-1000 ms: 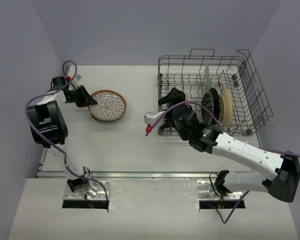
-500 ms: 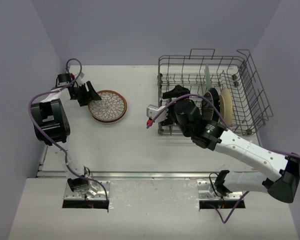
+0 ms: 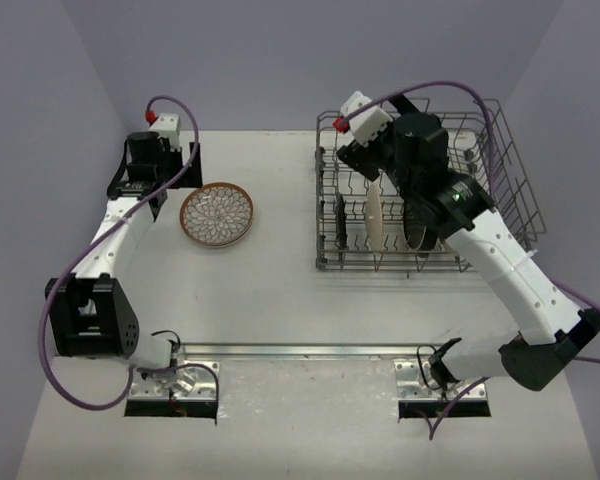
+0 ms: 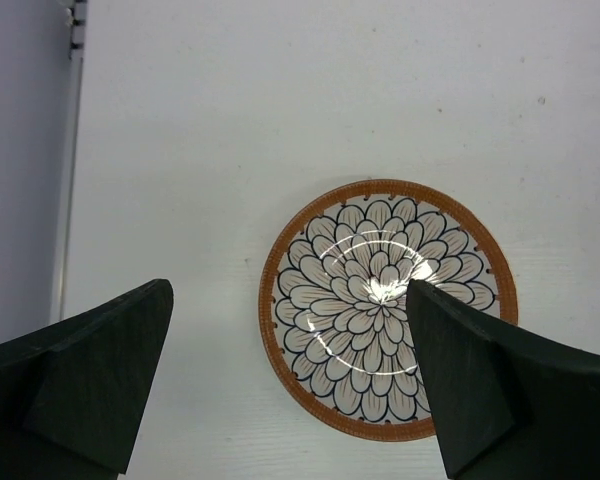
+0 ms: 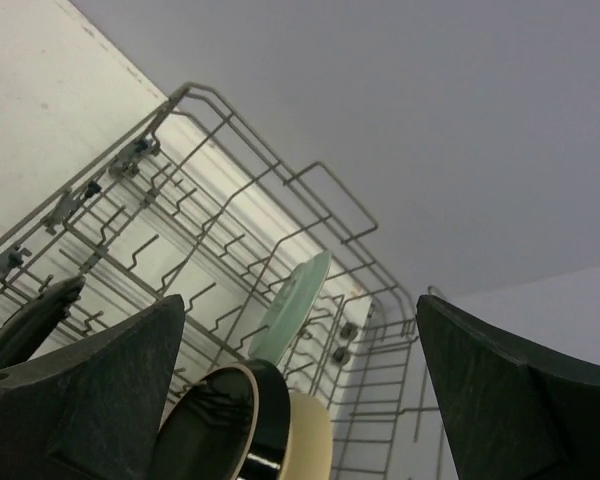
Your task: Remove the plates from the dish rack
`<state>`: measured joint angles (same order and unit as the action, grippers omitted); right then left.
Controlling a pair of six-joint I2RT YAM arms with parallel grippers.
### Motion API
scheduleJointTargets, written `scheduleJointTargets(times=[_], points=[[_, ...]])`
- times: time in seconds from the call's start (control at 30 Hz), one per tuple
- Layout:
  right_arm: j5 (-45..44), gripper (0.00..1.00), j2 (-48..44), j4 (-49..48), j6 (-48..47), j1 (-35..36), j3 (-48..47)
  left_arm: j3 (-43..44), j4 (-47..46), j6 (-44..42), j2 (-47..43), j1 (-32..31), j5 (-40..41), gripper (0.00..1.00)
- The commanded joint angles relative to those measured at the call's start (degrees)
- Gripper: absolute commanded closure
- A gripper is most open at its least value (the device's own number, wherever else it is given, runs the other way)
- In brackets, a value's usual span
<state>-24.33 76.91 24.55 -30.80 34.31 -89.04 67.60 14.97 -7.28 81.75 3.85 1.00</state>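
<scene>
Left gripper: jaws wide, empty, above the petal-pattern plate, which lies flat well left of the dish rack. Right gripper: jaws wide, empty, over the rack. The black plate and cream plate stand close together inside, so a descent risks pinching 2 plates or striking tines.

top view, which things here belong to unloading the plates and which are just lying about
Part of the job: dish rack; black plate, cream plate and pale green plate standing in it; petal-pattern plate lying flat on the table.

Just there: purple cable; metal rail along the table's near edge.
</scene>
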Motion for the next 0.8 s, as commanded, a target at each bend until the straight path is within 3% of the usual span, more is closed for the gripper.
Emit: scheduleJointTargets(times=[0.0,0.2,0.27,0.77], points=[[10.29,0.04,8.28,11.59,15.49,-11.85,-7.3,-1.51,-1.74,-3.02,-8.14,0.26,7.33,0.0],[23.98,0.24,22.84,23.61,22.62,-27.36,-24.75,-1.77,4.36,-3.54,-13.63,-2.26,5.24,0.0],[26.43,0.26,26.96,24.71,23.44,-30.05,-26.96,-1.77,5.78,-3.62,-14.35,-3.23,5.15,0.0],[27.38,0.25,39.93,19.66,24.71,-33.17,-25.92,-2.48,8.79,-1.48,-12.84,-4.99,3.22,0.0]])
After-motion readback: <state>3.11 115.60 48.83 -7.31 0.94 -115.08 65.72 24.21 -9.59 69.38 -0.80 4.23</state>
